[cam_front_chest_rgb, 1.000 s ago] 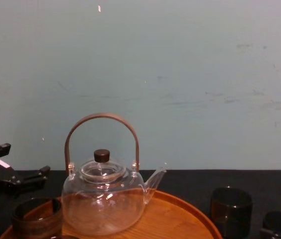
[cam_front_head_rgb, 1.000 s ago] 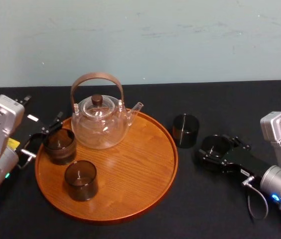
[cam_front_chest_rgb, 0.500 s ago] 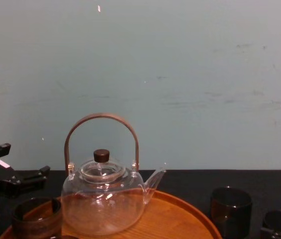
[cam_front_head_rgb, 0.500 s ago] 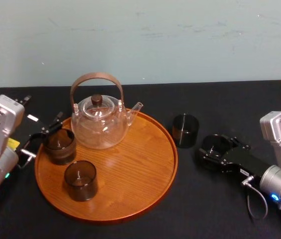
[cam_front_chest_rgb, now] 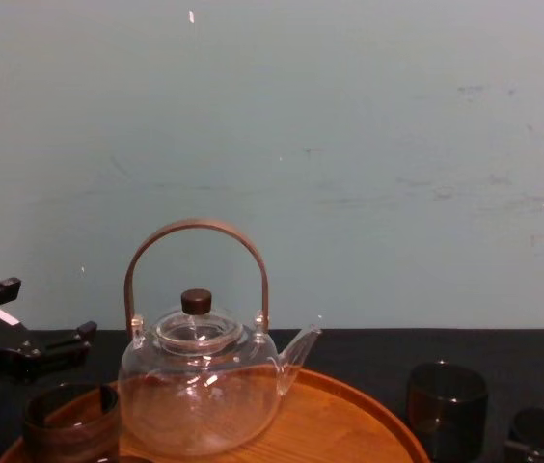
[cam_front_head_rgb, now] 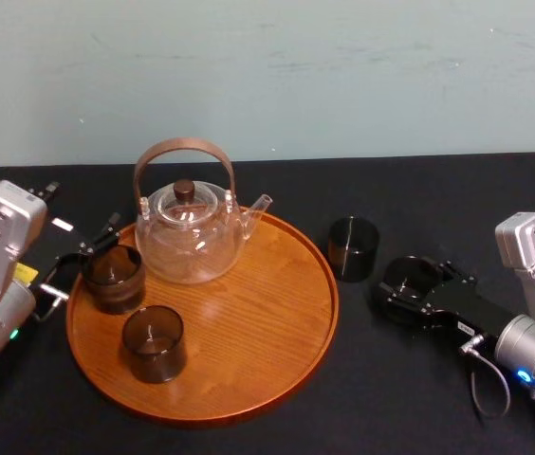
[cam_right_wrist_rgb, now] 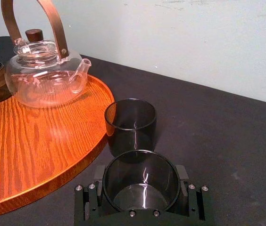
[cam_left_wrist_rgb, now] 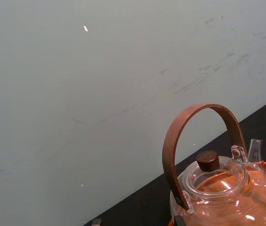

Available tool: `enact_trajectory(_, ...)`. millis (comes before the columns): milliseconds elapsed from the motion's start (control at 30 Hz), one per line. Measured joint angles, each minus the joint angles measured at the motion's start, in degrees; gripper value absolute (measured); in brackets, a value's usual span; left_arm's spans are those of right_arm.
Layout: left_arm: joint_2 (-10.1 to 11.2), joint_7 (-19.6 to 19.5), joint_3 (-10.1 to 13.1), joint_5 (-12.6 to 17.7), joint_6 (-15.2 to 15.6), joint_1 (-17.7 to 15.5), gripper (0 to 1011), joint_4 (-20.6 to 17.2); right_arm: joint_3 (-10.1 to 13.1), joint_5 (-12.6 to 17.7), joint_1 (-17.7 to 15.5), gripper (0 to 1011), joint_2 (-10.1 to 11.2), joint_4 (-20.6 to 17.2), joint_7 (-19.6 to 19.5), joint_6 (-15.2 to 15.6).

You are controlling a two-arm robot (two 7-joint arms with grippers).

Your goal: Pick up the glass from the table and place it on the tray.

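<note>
Head view, one teapot (cam_front_head_rgb: 190, 237), two glasses (cam_front_head_rgb: 154, 343) on one tray (cam_front_head_rgb: 267, 322), third glass (cam_front_head_rgb: 354, 248) beside, right gripper (cam_front_head_rgb: 411, 284) pinching fourth glass (cam_right_wrist_rgb: 141, 184)

The tray (cam_front_head_rgb: 249, 327) is orange-brown with streaky wood grain, the counter (cam_front_head_rgb: 438, 185) black, the teapot (cam_front_head_rgb: 190, 242) clear with a brown handle, and the glass (cam_right_wrist_rgb: 141, 175) inside the black right gripper (cam_right_wrist_rgb: 141, 188) smoky grey.

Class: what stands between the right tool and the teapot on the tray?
A loose dark glass stands upright on the table between the right tool and the teapot, just outside the tray rim, in the right wrist view.
</note>
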Motion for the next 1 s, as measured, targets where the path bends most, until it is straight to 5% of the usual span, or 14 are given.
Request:
enact_trajectory(400, 0.0, 0.0, 0.0, 0.0, 0.0, 0.0, 1002, 0.0, 0.4, 0.5, -0.2, 905, -0.1, 0.1, 0.5, -1.5)
enact_trajectory(1000, 0.0, 0.0, 0.0, 0.0, 0.0, 0.0, 1001, 0.0, -1.7, -1.1, -0.4, 905, 1.1, -7.0, 2.7, -3.5)
